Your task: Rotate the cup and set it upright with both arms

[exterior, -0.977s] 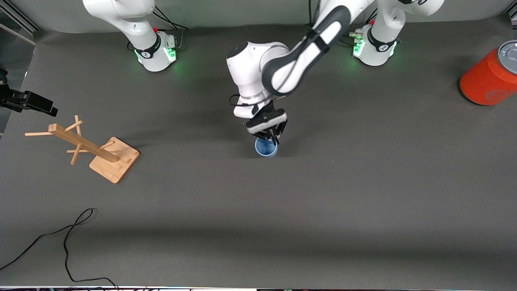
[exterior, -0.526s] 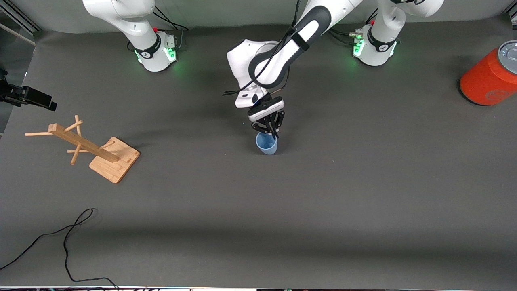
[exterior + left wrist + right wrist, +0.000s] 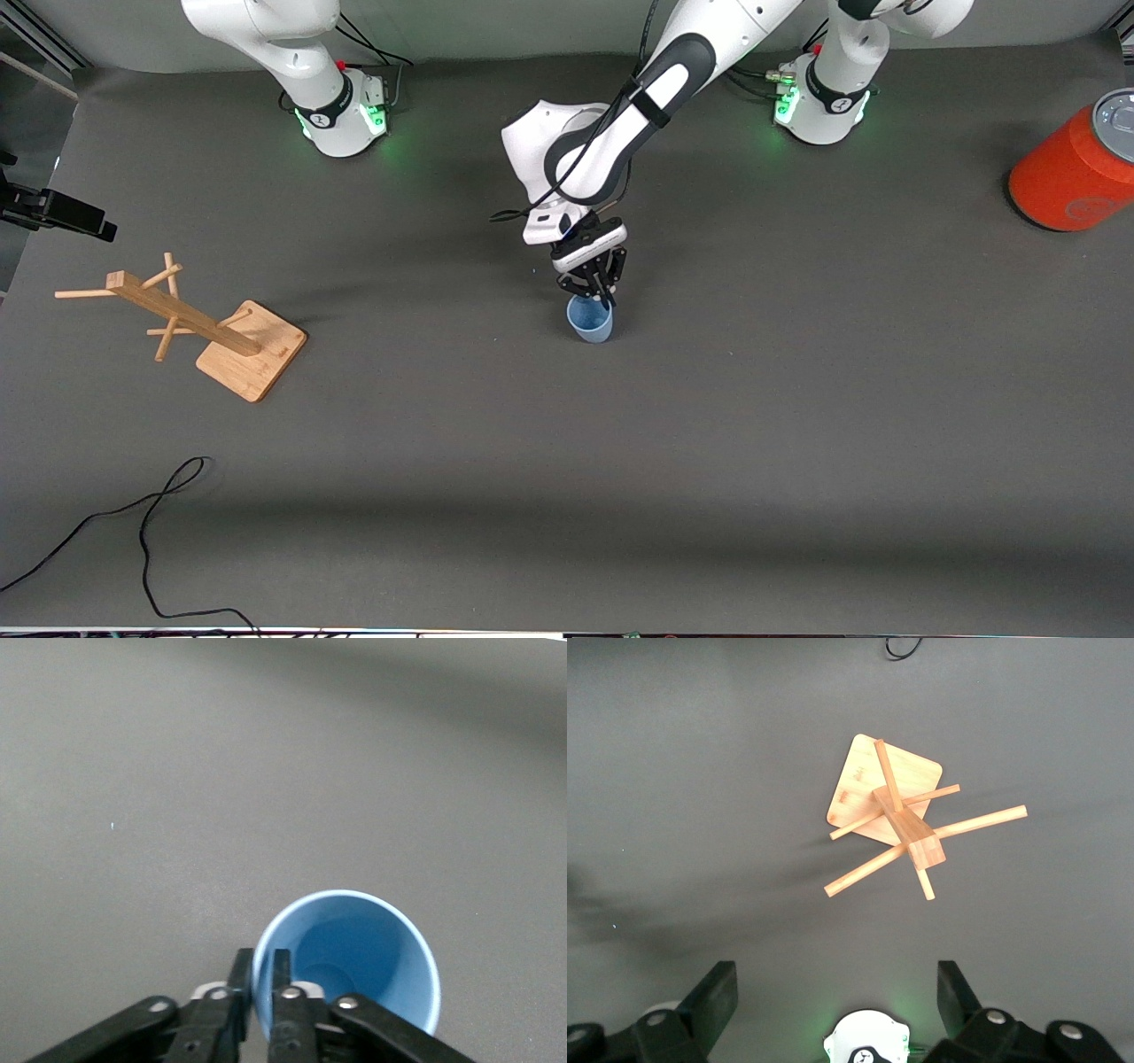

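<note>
Front view: over the last sec the left arm has pulled its elbow up and back toward its base at the top edge, and the cup [image 3: 590, 320] – seen almost mouth-on before – now shows more of its side wall, mouth tipped up toward the camera, so the rotation looks nearly done and it's abt upright, near the table's middle and a bit toward the top edge. The left gripper [image 3: 600, 294] comes down on it steeply from the base side, fingers pinching the rim edge nearest the bases; whether the cup's base sits on the mat or just above it, can't tell from here. The right gripper [image 3: 55, 213] has drifted a little off the right arm's end of the table, above the wooden rack [image 3: 190, 321], well apart from the cup – that arm waits. An orange can [image 3: 1074, 168] stands at the top corner on the left arm's end, a black cable [image 3: 151, 523] lies near the bottom corner at the other end. Left wrist view: the cup [image 3: 350, 966] opens toward the lens, one finger inside the wall and one outside, gripper [image 3: 255, 985] clamped on the rim. I'd judge what's left is to set it down square and let go. Right wrist view: fingers [image 3: 713, 997] spread wide, nothing between, looking straight down on the rack [image 3: 908, 819].
</note>
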`<state>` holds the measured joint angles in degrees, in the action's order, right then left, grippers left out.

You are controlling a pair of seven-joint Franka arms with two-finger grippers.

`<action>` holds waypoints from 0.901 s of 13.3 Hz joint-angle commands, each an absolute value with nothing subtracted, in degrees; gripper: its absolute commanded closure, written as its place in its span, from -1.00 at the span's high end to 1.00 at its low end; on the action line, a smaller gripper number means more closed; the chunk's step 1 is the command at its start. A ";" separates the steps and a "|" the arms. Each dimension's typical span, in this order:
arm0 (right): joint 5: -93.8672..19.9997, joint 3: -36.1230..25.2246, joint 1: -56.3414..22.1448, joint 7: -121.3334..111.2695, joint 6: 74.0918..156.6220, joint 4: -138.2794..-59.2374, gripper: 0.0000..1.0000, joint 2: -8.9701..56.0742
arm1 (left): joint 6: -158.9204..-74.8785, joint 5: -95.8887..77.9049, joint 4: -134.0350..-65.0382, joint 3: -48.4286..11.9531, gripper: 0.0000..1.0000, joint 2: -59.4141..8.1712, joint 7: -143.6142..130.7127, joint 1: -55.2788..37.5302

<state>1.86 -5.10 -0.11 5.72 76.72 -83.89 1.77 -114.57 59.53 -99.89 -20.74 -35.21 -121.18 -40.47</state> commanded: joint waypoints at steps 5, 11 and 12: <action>2.29 -5.27 -0.26 5.54 76.29 -83.06 1.00 2.02 | -113.47 52.69 -92.23 -19.78 1.00 -34.10 -109.11 -40.69; 2.11 -6.06 0.18 5.45 77.25 -83.06 1.00 2.63 | -103.90 33.26 -72.88 -19.78 1.00 -33.32 -73.99 -32.81; 2.11 -6.24 0.18 5.28 77.26 -83.06 1.00 2.64 | -102.84 29.57 -71.03 -19.86 1.00 -33.05 -67.83 -30.00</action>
